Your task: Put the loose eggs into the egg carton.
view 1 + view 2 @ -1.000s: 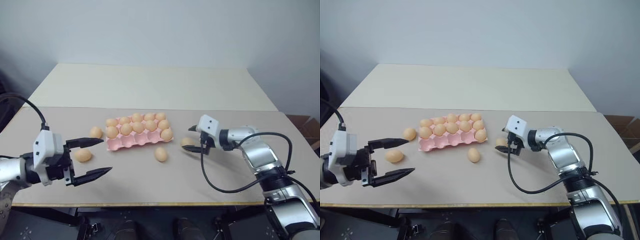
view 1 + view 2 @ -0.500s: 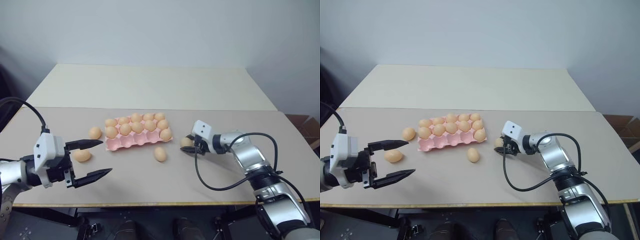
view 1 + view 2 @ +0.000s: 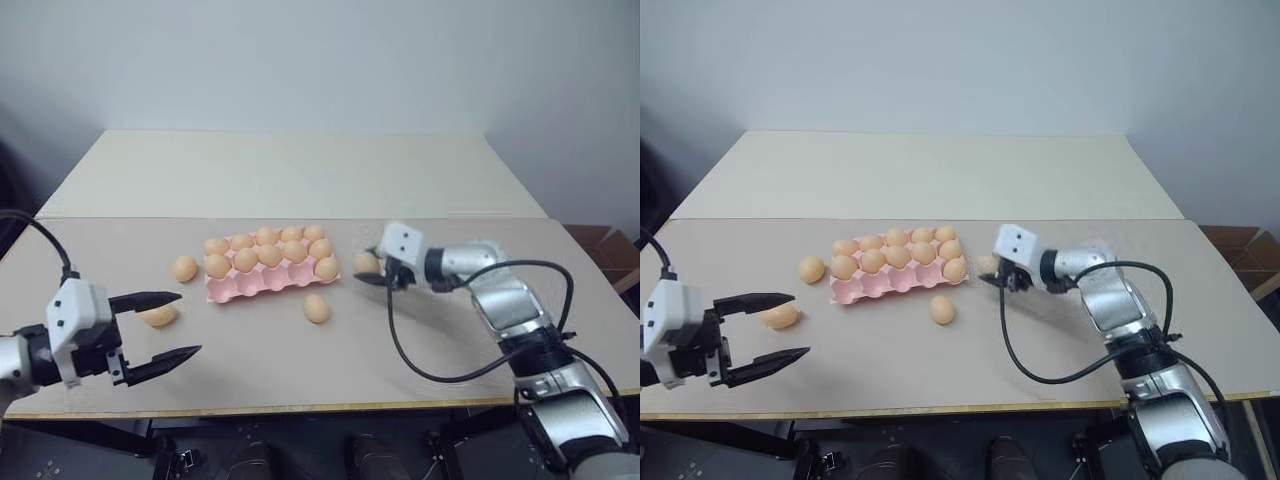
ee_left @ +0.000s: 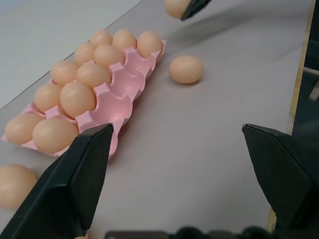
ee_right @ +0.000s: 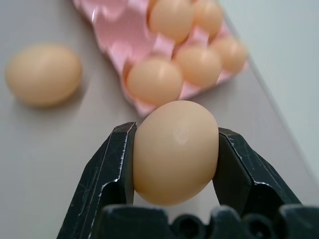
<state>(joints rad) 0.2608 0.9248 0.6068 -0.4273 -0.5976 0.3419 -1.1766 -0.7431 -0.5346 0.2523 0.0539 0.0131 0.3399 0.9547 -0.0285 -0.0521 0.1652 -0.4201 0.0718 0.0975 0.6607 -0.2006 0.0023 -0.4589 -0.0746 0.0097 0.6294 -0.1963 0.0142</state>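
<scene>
Right end effector (image 5: 175,149) clamping egg (image 5: 175,152)

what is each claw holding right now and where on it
The right claw grips an egg by its two opposite sides, one finger on each. The left claw is open and holds nothing.

Tan table (image 3: 300,380), white wall (image 3: 320,60)

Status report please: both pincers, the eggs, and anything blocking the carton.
Right pincer shut on an egg, lifted beside the egg carton. Left pincer open, empty. Three loose eggs on the table. Carton's front row mostly empty, nothing blocking.
</scene>
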